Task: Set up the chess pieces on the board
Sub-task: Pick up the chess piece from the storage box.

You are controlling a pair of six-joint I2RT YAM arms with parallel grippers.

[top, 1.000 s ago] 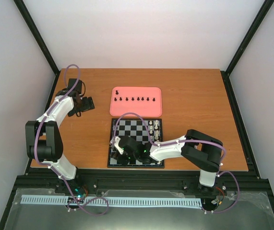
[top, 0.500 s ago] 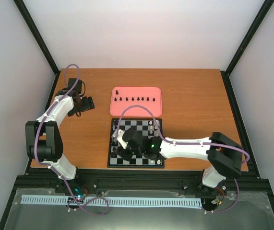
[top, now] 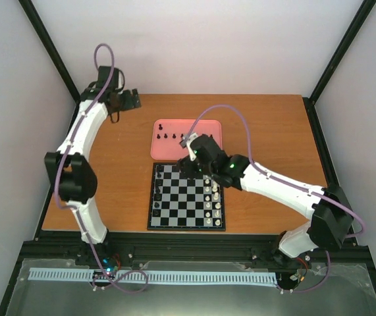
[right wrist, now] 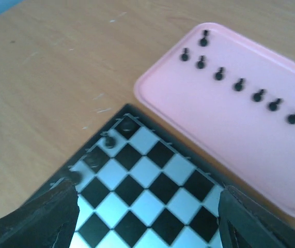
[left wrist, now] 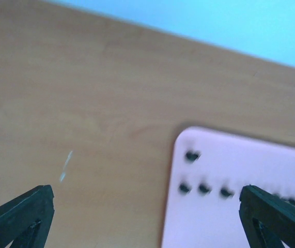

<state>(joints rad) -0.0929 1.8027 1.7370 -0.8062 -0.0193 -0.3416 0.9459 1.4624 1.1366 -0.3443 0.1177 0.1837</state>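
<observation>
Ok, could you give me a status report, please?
Left gripper, right gripper open, empty. Chess pieces on pink tray, more on board. Nothing blocking.

The right gripper [top: 186,160] hangs over the far edge of the board [top: 186,217], which lies on the tabletop [top: 267,125]. Just beyond this gripper sits the tray [top: 164,150], apart from the board, with a row of chess pieces [right wrist: 238,84] in it. Nearer than the gripper, more of them stand along the board's left edge, and a second set of pieces [top: 213,197] lines its right side. The left gripper [left wrist: 144,206] hangs well to the left, with the tray's left end on its right.
</observation>
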